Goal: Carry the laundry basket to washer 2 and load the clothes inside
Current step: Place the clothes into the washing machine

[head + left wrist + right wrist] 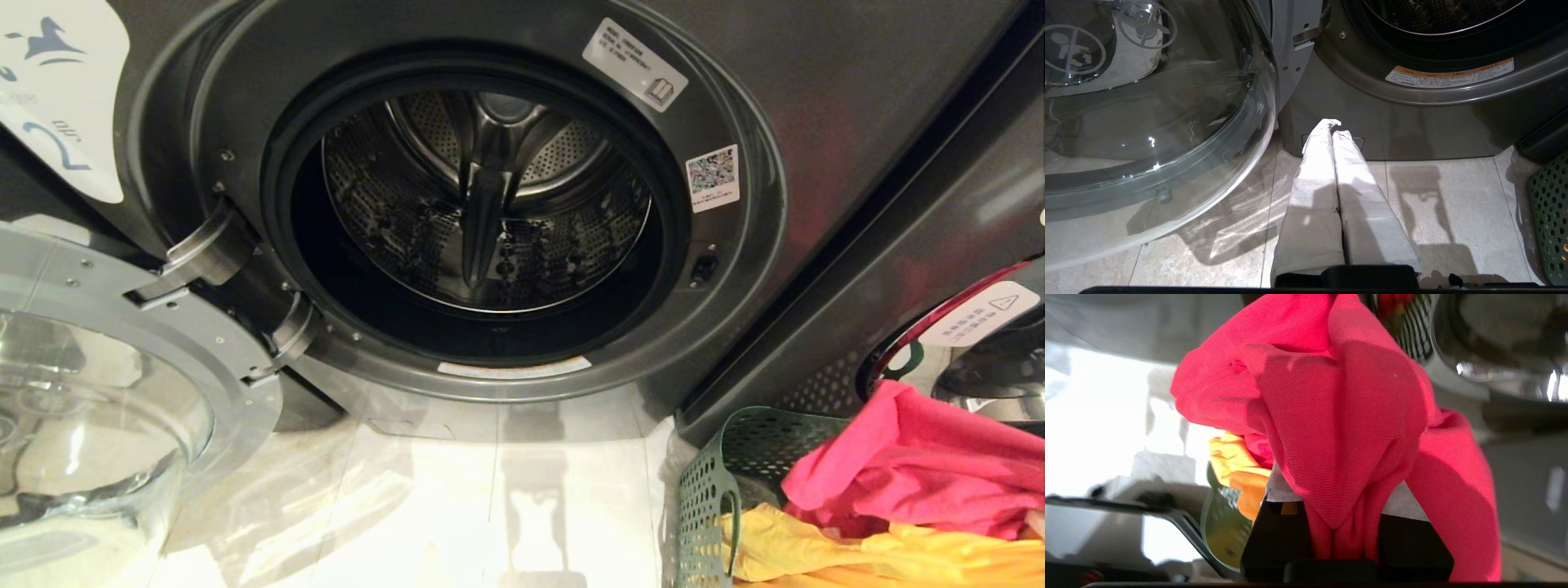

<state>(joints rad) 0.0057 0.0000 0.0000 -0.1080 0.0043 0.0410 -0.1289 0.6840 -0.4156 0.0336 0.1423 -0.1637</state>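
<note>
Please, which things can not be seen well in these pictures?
- Right fingers: right wrist view, wrapped by the pink garment; only white strips show.
- Basket: head view, cut by the lower right edge.
- Yellow garment: head view, partly under the pink one.
- Washer door: head view, cut by the left edge.

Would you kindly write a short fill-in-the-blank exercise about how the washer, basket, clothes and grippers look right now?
1. The door of washer 2 stands ____.
2. The right gripper is shut on the ____ garment.
3. The yellow garment lies in the green ____.
4. The left gripper, hovering over the floor tiles, is ____.

Missing words: open; pink; laundry basket; shut
</note>
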